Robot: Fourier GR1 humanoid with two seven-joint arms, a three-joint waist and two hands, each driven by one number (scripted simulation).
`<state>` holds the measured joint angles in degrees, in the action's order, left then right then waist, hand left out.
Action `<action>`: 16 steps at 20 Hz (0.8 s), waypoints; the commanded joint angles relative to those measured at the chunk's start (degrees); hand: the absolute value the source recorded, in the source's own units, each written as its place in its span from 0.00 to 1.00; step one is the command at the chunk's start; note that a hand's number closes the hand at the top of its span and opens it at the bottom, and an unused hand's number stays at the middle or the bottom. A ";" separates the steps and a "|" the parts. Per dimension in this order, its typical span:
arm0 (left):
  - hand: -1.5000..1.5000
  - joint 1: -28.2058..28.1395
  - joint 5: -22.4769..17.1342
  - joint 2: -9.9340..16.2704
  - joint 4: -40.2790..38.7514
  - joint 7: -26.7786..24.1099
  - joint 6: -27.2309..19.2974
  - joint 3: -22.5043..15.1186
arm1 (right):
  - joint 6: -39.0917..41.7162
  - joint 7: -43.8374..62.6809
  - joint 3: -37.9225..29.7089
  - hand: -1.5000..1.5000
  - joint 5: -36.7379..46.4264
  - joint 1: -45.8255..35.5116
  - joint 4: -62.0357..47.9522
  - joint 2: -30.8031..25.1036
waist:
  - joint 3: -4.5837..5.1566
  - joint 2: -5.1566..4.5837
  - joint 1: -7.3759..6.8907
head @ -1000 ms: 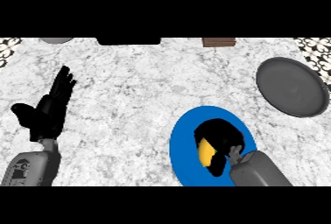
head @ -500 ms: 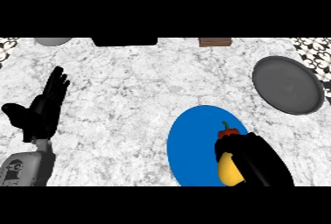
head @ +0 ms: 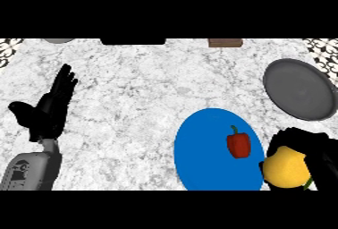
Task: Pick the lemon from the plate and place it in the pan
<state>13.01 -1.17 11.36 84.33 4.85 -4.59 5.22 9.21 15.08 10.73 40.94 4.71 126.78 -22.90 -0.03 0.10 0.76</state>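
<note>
Lemon [head: 286,168] first: we count one, yellow and rounded, sitting at the lower right of the head view, just off the right rim of the blue plate and clear of its surface. Our right hand [head: 311,151] is wrapped over it, black fingers curled around its top and right side, so we've got it held; the lower part of the fruit shows bare beneath the hand. A sliver of green peeks out just under it, and we can't tell what that is.

One blue plate [head: 204,152] lies beside the lemon, and on it we see one red bell pepper [head: 239,144] with a short green stem, lying toward the plate's right half, near the lemon but not touching it.

One pan [head: 300,88], dark grey and round, sits up and to the right of the plate, well apart from the lemon, nothing inside it.

Our left hand [head: 46,112] rests at the left edge of the marble counter [head: 145,89], fingers straight and pointing up, thumb spread out to the side, holding nothing.

Along the far edge we spot one dark slab [head: 132,41], one small brown block [head: 225,42] and one grey round shape [head: 59,40], all cut off by the view.
</note>
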 commanded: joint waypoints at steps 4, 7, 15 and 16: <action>0.50 0.86 0.74 -0.51 2.35 1.82 -0.07 -1.40 | -0.34 -3.38 -17.87 1.00 -17.91 -10.63 -13.92 1.94 | -0.04 -0.30 -1.44; 0.50 -0.89 0.77 -0.55 2.80 1.23 -0.10 -0.96 | 4.18 -5.68 -26.18 1.00 -23.52 -14.94 -21.32 -4.16 | 0.00 -0.18 -1.21; 0.50 2.50 1.36 -1.13 -1.42 -0.98 0.10 -0.91 | -9.22 -27.01 -25.69 1.00 -8.87 -28.07 -57.96 -8.25 | -0.05 -0.74 -2.28; 0.50 -0.93 -0.62 0.01 1.88 -0.97 2.38 -0.37 | -8.95 -28.03 -28.97 1.00 -9.15 -29.09 -60.94 -12.42 | -0.10 -0.87 -3.45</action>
<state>13.94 -0.94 10.79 85.27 5.38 -3.69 4.48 3.69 -6.51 -15.21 28.65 -19.27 78.61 -30.66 -0.10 -0.54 -1.59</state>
